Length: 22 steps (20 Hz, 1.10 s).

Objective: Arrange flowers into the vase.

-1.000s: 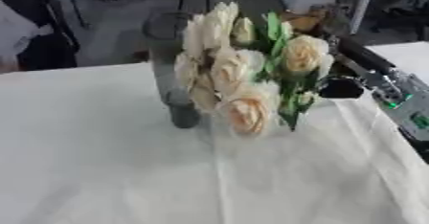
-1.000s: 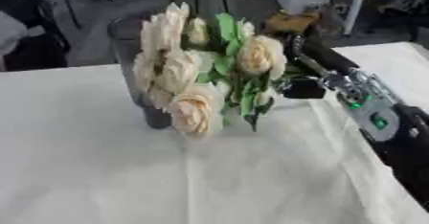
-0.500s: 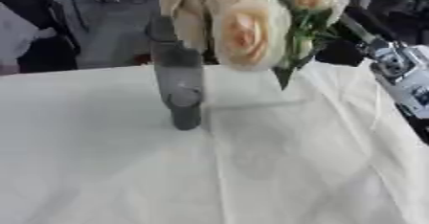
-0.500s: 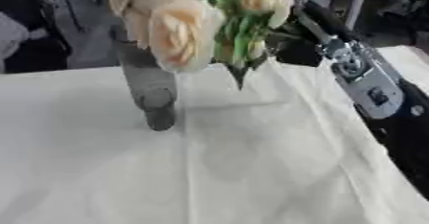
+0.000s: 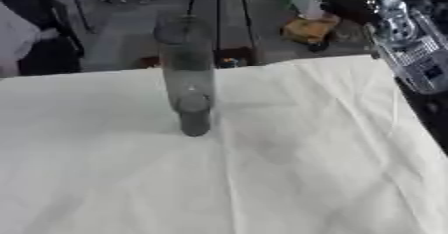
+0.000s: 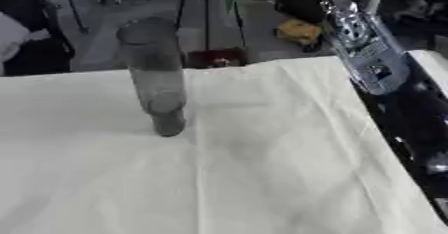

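Standing empty on the table, the vase awaits flowers; right arm at two o'clock, hand unseen, grip impossible to tell.

Both eye views look obliquely down from the head, across the table towards the tall smoky-grey glass vase. They share the vase and the white-clothed counter around it; the right view sits slightly rightward.

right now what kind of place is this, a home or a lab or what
Probably a lab or workshop, not a home: a table under a plain white cloth holding only a vase, stand legs on bare floor behind, and the robot's right arm.
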Tool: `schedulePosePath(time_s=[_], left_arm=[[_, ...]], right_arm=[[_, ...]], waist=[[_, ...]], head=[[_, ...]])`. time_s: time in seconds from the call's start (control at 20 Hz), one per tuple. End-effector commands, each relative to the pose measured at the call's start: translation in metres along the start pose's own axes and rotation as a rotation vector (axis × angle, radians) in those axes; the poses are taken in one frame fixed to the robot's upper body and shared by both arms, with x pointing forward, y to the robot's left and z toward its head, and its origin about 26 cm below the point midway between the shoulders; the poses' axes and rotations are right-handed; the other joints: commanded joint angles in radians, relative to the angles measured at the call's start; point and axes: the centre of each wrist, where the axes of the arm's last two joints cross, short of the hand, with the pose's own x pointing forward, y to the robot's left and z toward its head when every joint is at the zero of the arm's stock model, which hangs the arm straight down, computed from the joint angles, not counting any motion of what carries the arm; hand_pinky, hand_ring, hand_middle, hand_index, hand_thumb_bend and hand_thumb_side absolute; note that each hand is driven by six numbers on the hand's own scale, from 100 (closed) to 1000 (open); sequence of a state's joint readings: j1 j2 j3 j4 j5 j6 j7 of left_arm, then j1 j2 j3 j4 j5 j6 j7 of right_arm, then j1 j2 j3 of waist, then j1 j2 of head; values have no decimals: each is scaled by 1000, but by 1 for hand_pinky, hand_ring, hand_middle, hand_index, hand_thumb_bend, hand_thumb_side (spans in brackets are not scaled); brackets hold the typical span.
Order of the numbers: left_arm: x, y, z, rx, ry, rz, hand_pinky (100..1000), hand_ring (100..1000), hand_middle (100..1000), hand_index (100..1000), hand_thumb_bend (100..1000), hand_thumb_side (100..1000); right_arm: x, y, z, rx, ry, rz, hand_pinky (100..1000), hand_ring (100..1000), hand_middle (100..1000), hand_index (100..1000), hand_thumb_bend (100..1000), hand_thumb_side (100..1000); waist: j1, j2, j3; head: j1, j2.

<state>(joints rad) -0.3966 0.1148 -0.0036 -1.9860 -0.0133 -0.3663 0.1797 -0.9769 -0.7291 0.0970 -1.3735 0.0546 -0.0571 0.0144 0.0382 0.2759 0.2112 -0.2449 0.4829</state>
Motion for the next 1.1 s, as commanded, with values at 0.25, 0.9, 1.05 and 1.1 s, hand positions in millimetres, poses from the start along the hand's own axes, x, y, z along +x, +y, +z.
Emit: schedulePosePath(time_s=[0.25, 0.9, 1.05, 1.1], left_arm=[[5, 2, -5, -23, -23, -6, 450, 602, 749, 819, 100, 1000], [5, 0, -8, -36, -32, -2, 447, 600, 749, 818, 100, 1000], [6, -1, -9, -40, -38, 1, 446, 599, 749, 818, 100, 1000], [6, -1, -10, -41, -40, 3, 446, 599, 749, 818, 100, 1000]], right_arm=[[22, -14, -22, -136, -14, -148, 100, 1000, 100, 100, 100, 566], [51, -21, -58, -360, -75, -389, 100, 1000, 100, 100, 100, 564], [62, -19, -66, -388, -116, -438, 100, 1000, 100, 100, 100, 567], [66, -17, -69, -391, -129, -456, 100, 1000, 100, 100, 100, 568]], waist=[[-5, -18, 8], [-14, 6, 30], [-18, 16, 39], [-18, 19, 43]], head=[[5, -16], [-4, -34], [-5, -47], [-7, -51]])
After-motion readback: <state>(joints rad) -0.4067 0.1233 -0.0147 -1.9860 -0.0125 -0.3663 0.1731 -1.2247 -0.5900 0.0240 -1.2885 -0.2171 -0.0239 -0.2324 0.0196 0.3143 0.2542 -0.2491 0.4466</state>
